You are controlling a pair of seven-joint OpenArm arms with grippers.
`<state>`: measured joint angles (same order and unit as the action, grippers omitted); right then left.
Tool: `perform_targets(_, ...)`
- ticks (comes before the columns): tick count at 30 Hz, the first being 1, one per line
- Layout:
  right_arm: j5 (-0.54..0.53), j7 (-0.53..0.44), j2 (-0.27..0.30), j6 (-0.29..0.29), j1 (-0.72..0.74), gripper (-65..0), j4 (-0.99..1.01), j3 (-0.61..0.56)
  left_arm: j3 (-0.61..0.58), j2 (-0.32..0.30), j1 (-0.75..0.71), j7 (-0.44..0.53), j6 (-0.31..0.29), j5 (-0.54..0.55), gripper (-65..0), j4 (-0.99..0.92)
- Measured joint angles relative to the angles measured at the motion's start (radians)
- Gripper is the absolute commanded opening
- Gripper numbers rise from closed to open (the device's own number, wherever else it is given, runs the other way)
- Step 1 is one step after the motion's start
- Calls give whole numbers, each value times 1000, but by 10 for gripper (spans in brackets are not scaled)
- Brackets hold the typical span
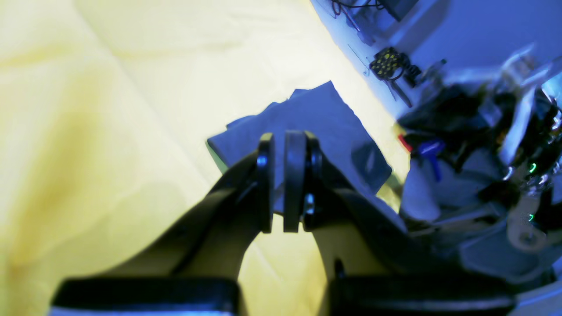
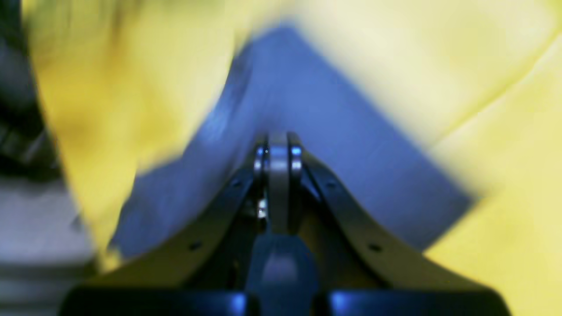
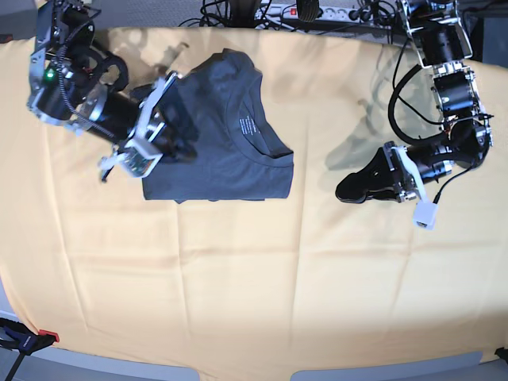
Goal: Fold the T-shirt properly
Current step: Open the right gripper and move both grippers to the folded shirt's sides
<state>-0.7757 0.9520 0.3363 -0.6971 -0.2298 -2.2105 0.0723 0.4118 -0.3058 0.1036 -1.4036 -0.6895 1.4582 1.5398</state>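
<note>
Pressing in at the left of the base view, the right gripper (image 3: 171, 151) moves through the air above the left side of the T-shirt (image 3: 230, 151), which lies folded into a compact rectangle in the upper middle of the frame, collar and neck label facing up, on the yellow-orange cloth (image 3: 238, 270) covering the tabletop. Its fingers are fully closed; the blurred right wrist view shows them together over grey fabric, but whether a fold is pinched between them cannot be told. To do this step well, I judge the grip should catch every layer at that side, then carry it low and level across so nothing beneath drags or bunches. Further right, the left gripper (image 3: 349, 190) hovers over bare cloth, well apart from the shirt, its fingers nearly closed on nothing.
</note>
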Motion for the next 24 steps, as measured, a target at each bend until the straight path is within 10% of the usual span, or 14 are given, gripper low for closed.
perform_targets(11, 105, -50, 19, -3, 233, -650, 336, 18, -398, -6, -90, -1, -1, -26, -650, 326)
perform_targets(24, 180, -55, 74, 1, 551, -650, 838, -297, -839, -8, -126, 189, -3, -630, -650, 338)
